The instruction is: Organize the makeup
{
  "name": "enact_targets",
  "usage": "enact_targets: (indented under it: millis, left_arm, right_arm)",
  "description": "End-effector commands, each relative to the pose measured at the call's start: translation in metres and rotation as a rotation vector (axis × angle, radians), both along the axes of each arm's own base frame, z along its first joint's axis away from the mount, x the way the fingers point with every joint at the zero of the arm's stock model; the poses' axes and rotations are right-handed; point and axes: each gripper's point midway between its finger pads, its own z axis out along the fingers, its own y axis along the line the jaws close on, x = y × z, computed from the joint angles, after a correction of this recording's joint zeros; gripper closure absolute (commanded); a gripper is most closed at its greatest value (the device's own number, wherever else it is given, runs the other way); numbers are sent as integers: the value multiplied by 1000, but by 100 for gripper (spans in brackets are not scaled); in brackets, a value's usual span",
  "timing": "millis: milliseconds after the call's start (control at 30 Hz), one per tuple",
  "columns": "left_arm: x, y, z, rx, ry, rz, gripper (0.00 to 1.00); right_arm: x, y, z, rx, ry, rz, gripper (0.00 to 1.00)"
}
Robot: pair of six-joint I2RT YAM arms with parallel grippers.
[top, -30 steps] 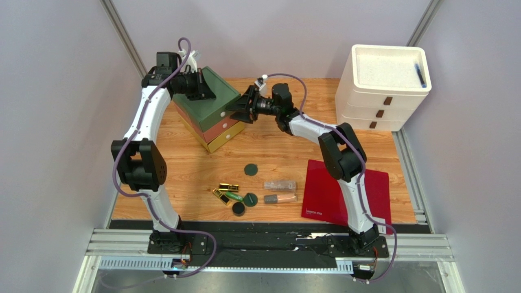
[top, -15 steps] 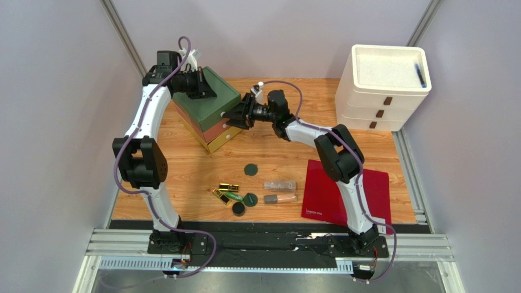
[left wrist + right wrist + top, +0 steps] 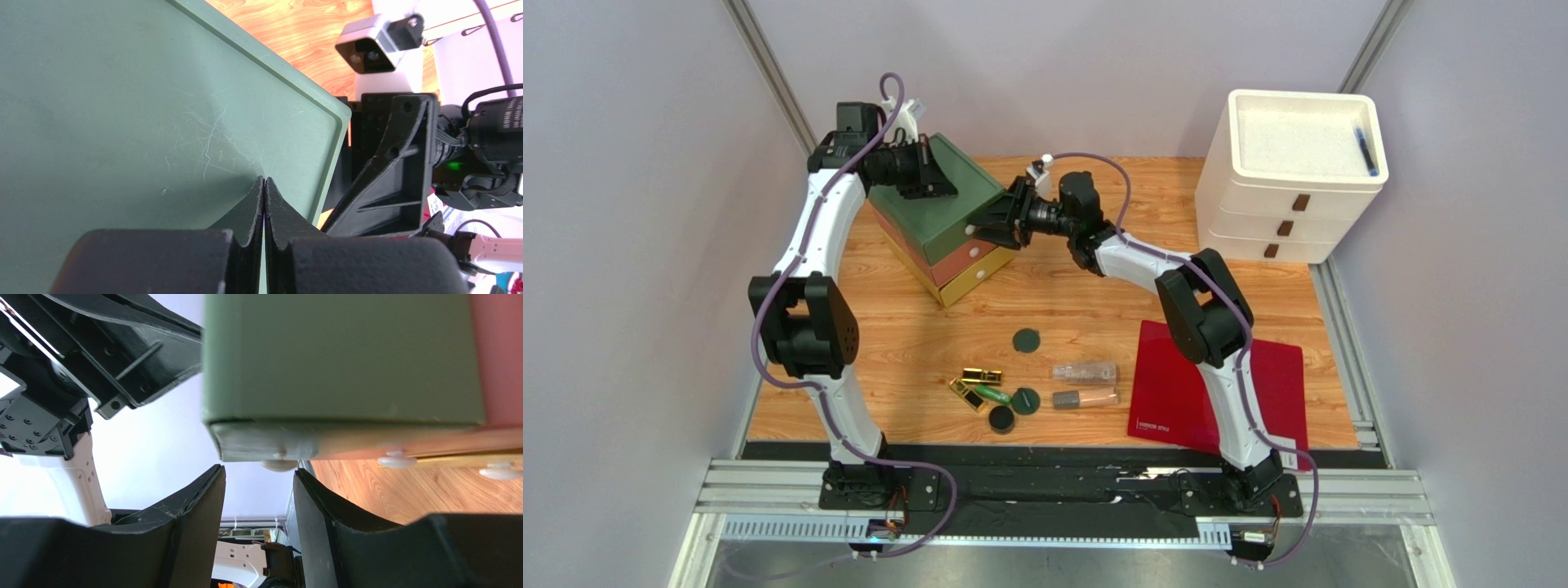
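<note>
Makeup [image 3: 1025, 397] on wooden surface [image 3: 1075, 312], grey walls [image 3: 634, 184]; left end effector [image 3: 264, 181] closed empty, right end effector [image 3: 258, 471] parted around drawer knob [image 3: 279, 466].

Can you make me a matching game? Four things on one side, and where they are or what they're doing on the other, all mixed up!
1. left gripper
2. right gripper
3. red sheet
4. white drawer unit

A. far right corner of the table
B. open, either side of a white knob
C. flat, partly beneath the right arm
D. shut, over the green lid

Pairs: 1-D, 2-B, 3-C, 4-A
</note>
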Motion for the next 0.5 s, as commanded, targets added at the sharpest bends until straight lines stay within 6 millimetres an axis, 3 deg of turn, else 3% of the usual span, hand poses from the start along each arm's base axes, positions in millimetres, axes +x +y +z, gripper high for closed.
enact_targets:
  millis: [0,467]
  left_arm:
    - [-9,8,-41,47,130,6,100]
    - [-8,7,-44,46,138,-8,100]
  right_arm:
    - [10,8,7,7,-17,-11,50]
    - [16,14,-3,-8,5,-25,55]
